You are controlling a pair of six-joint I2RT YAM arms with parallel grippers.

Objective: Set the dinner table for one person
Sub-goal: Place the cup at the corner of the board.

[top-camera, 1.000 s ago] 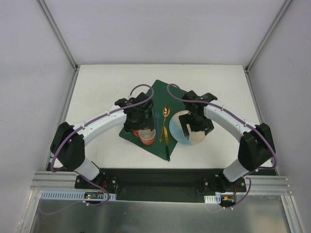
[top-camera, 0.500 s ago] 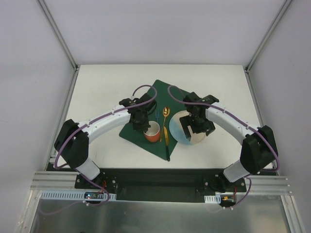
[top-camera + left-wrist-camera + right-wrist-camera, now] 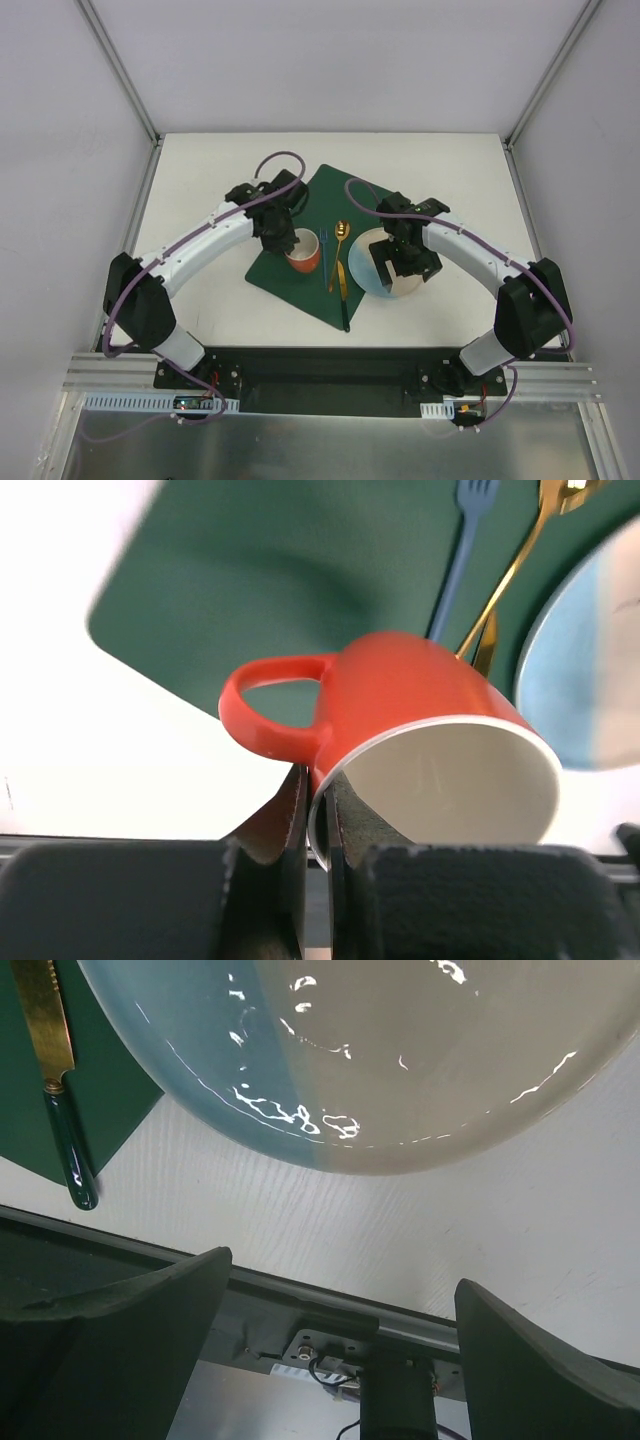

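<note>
While the left gripper [image 3: 317, 815] is clamped on the rim wall of the glossy orange-red ceramic mug [image 3: 420, 710], one finger inside and one outside just beside the handle, I judge the step in hand to be carrying that mug off the placemat. In the left wrist view the mug hangs tilted from this thin pinch, mouth toward the camera, so I would move slowly and level the wrist before lowering. I cannot tell whether its base touches anything.

From above, the mug [image 3: 303, 258] sits over the dark green rectangular placemat [image 3: 322, 195], which lies cornerwise near the middle of the large plain white matte dinner table [image 3: 200, 170]. The slim blue fork [image 3: 323, 245] is just beside the mug at its 3 o'clock, with the gold spoon [image 3: 341, 238] and the gold knife with a green handle [image 3: 341, 285] beyond. I would steer the mug away from them and set it flat before letting go.

The right gripper [image 3: 403, 262] hovers over the round blue-and-beige glazed plate [image 3: 362, 262] at the cutlery's 3 o'clock, jaws wide apart and holding nothing. I would leave it parked there to avoid crossing arms.
</note>
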